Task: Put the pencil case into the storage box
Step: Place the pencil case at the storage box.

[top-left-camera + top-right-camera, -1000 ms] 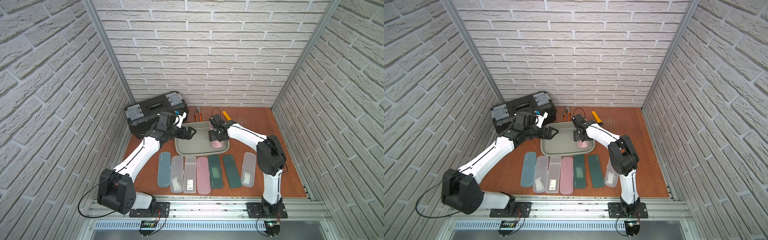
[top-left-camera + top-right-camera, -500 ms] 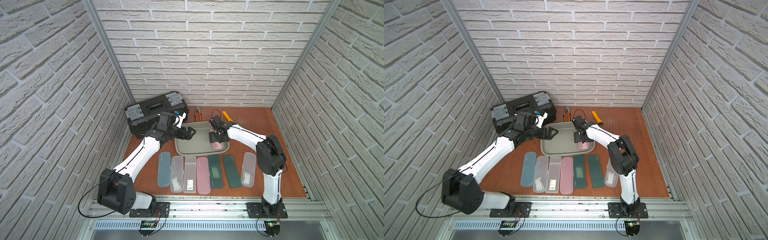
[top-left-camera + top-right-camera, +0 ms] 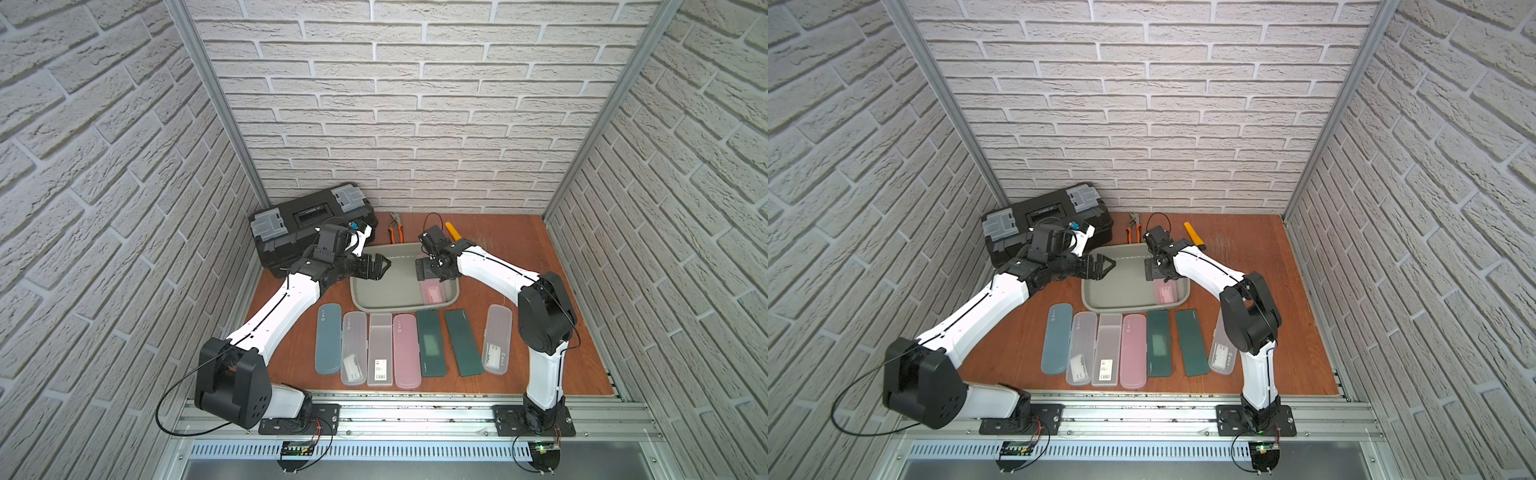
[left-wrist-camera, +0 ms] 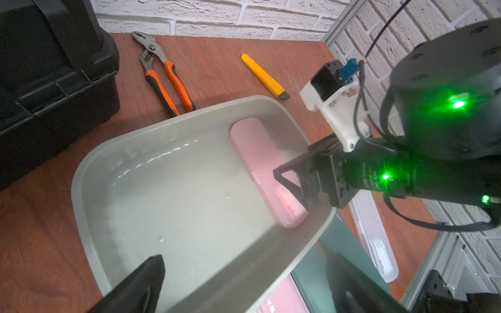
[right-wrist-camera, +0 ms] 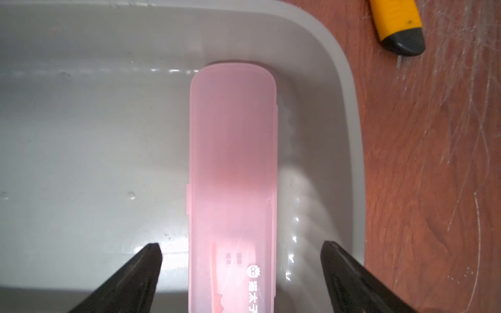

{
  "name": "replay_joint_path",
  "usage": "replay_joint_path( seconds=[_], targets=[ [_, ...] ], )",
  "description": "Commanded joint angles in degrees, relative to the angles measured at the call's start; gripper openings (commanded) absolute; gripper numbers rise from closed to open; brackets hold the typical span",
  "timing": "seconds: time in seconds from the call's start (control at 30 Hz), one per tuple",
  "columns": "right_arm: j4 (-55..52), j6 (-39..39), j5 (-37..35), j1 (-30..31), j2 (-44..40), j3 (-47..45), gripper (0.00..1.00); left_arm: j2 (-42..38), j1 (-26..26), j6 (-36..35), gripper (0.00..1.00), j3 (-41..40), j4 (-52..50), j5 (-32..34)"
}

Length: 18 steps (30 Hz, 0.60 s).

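The storage box (image 3: 390, 286) (image 3: 1121, 286) is a shallow grey-green tub at mid-table. A pink translucent pencil case (image 3: 434, 293) (image 3: 1165, 293) lies flat on its floor along the right wall, also in the right wrist view (image 5: 233, 151) and the left wrist view (image 4: 257, 154). My right gripper (image 3: 428, 270) (image 5: 241, 245) hangs just above the case's near half, open, a finger on each side with clear gaps. My left gripper (image 3: 380, 266) (image 4: 245, 258) is open over the box's left front rim (image 4: 271, 260), holding nothing.
Several more pencil cases lie in a row before the box: blue (image 3: 328, 338), clear (image 3: 380, 349), pink (image 3: 406, 351), dark green (image 3: 462, 343), clear (image 3: 496, 338). A black toolbox (image 3: 307, 220) stands back left. Pliers (image 3: 395, 230) and a yellow knife (image 4: 264, 77) lie behind the box.
My right gripper's jaws have spread wide and let go of the pink pencil case, which now rests in the box. The left arm has stayed put.
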State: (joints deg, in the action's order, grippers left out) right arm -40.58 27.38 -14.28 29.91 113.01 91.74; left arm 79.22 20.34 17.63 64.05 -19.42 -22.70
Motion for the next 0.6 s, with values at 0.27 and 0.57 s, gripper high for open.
replay_joint_path(
  seconds=[0.27,0.57],
  targets=[
    [-2.82,-4.26,-7.24,1.78,1.80,6.37,0.97,-2.64,0.37,-0.75,0.98,-0.03,1.18,2.69],
    [-6.96,-3.70,-14.71,4.10,12.53,14.70,0.98,-4.94,0.43,-0.78,0.99,-1.76,3.01,3.82]
  ],
)
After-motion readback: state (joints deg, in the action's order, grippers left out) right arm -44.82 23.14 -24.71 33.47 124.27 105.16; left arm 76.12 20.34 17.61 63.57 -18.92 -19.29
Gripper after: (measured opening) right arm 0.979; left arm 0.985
